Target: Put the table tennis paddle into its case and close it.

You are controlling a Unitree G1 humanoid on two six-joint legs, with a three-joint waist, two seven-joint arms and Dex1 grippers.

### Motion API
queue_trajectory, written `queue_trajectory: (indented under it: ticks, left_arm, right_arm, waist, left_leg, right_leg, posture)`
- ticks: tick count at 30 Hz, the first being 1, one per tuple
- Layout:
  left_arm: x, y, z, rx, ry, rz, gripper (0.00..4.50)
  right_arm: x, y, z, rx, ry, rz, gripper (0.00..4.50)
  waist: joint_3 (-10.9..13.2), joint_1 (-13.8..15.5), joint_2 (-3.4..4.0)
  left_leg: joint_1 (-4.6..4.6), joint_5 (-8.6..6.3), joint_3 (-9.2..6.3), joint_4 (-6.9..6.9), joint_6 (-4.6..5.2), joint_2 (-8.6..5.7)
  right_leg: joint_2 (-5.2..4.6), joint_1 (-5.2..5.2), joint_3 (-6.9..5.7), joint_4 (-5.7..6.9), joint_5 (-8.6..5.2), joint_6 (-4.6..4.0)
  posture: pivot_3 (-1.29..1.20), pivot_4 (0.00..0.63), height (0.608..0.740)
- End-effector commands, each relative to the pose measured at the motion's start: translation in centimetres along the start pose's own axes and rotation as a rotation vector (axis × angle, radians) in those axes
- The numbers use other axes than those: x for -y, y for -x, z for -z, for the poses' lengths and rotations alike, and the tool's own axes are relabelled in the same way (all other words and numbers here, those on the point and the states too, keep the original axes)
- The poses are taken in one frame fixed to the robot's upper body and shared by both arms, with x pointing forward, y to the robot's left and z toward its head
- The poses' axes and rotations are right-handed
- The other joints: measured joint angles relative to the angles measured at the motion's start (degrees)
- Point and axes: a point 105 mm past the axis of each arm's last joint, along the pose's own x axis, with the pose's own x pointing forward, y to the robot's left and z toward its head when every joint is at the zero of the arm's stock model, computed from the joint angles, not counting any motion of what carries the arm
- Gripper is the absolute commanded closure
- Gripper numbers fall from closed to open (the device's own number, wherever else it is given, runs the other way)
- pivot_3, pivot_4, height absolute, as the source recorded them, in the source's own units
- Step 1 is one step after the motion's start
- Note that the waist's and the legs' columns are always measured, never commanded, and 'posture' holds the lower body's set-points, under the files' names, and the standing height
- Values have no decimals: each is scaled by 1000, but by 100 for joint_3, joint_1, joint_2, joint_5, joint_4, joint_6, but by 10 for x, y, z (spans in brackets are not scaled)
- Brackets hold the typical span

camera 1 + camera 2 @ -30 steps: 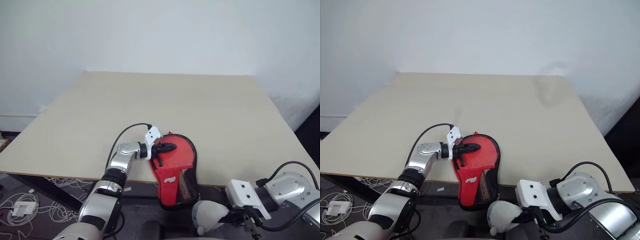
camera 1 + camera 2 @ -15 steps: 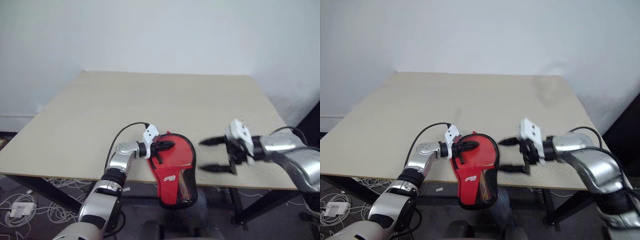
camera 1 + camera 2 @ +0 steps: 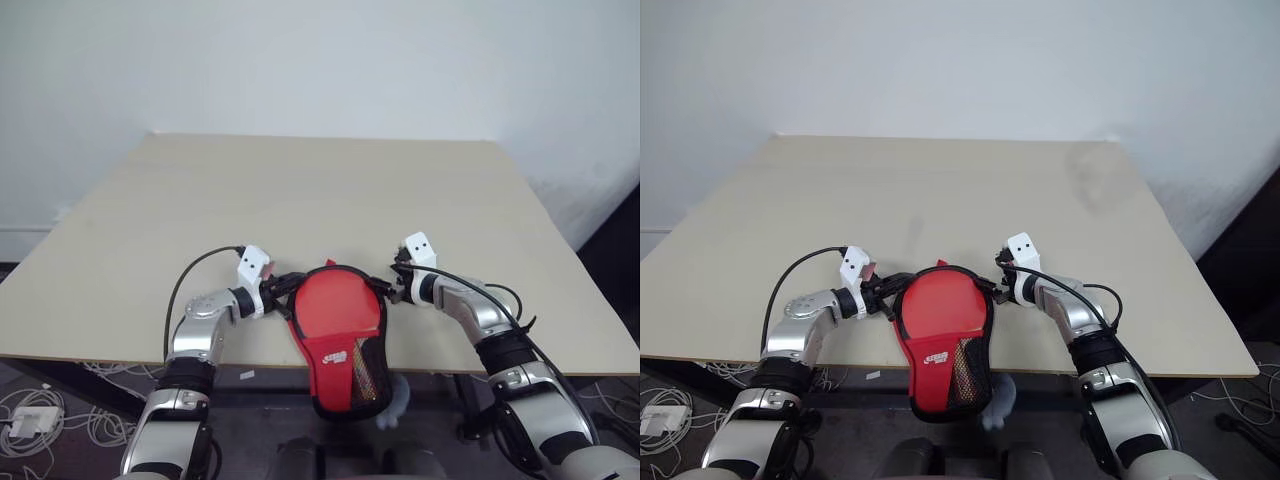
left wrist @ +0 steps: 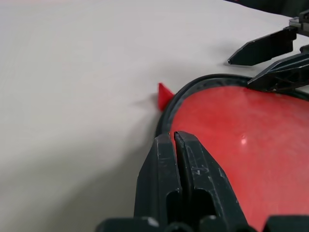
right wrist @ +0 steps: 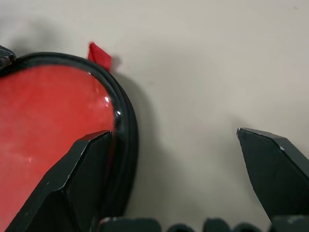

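Note:
The red case (image 3: 338, 318) lies at the table's front edge, its round part on the table. Its narrow end with the white logo and black mesh pocket (image 3: 366, 368) hangs over the edge. A black zip edge (image 4: 193, 86) rings the round part, with a small red tab (image 5: 100, 55) at its far side. The table tennis paddle is hidden. My left gripper (image 3: 283, 289) is shut, its tips at the case's left rim (image 4: 166, 126). My right gripper (image 3: 390, 285) is open at the case's right rim, with one finger (image 5: 87, 159) over the rim and the other over bare table.
The beige table (image 3: 300, 190) stretches far behind the case to a white wall. A pale lumpy wad (image 3: 398, 396) shows below the table's front edge, just right of the case's narrow end. Cables and a white box (image 3: 30, 418) lie on the floor at the left.
My right arm swung across to the case's right rim and opened wide, leaving the pale wad below. My left gripper slid off the case to its left rim.

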Motion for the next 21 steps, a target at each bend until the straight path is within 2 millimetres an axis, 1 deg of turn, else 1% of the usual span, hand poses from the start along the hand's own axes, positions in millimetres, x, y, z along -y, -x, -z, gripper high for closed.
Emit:
queue_trajectory:
  ticks: [1, 3, 5, 12, 14, 16, 17, 21]
  left_arm:
    - [-9, 9, -17, 46, -25, -42, 4500]
    - [-11, 11, -17, 44, -23, -52, 4500]
    - [-12, 12, -16, 41, -21, -58, 4500]
    - [-14, 12, -12, 31, -16, -64, 4500]
    - [-14, 12, -12, 30, -16, -65, 4500]
    - [-15, 12, -12, 30, -17, -67, 4500]
    - [-16, 13, -13, 31, -18, -71, 4500]
    - [-23, 18, -14, 26, -29, -97, 4500]
  right_arm:
    - [-5, -4, -4, 25, -14, -31, 179]
    - [-9, -7, -4, 30, -18, -43, 614]
    - [-14, -8, -5, 37, -27, -62, 1247]
    - [-24, -13, -8, 54, -46, -84, 3766]
    - [-26, -13, -10, 62, -46, -91, 4411]
    - [-22, -11, -14, 73, -30, -70, 4462]
    - [-13, -9, -17, 82, -16, -14, 4462]
    - [40, 4, -30, 101, -1, 237, 4462]
  waist:
    - [1, -17, 1]
    - [1, -43, 1]
    - [1, -54, 1]
    - [1, -110, 1]
    - [1, -112, 2]
    - [1, -112, 2]
    - [1, -112, 2]
    - [5, -104, 5]
  left_leg:
    - [3, 1, -1, 2, 0, 0]
    - [3, 3, -1, 5, -1, 0]
    - [4, 4, -1, 11, -1, 0]
    - [6, 8, -1, 31, -7, 0]
    - [8, 12, -1, 33, -6, 0]
    - [9, 14, -1, 35, -6, 0]
    - [9, 15, -1, 36, -6, 0]
    - [8, 16, -1, 42, -5, 0]
  right_leg:
    - [0, 3, 0, 1, 0, 0]
    - [0, 3, 0, 5, 0, 0]
    - [0, 4, 0, 10, 1, 0]
    - [1, -5, 2, 54, -1, 1]
    - [1, -5, 2, 59, -5, 8]
    - [2, -4, 2, 62, -6, 9]
    - [2, -5, 2, 62, -6, 9]
    - [1, -3, 2, 64, -5, 9]
  posture:
    - [0, 0, 740]
    - [0, 0, 740]
    - [0, 0, 740]
    - [0, 0, 740]
    - [0, 0, 740]
    - [0, 0, 740]
    - [0, 0, 740]
    - [0, 0, 740]
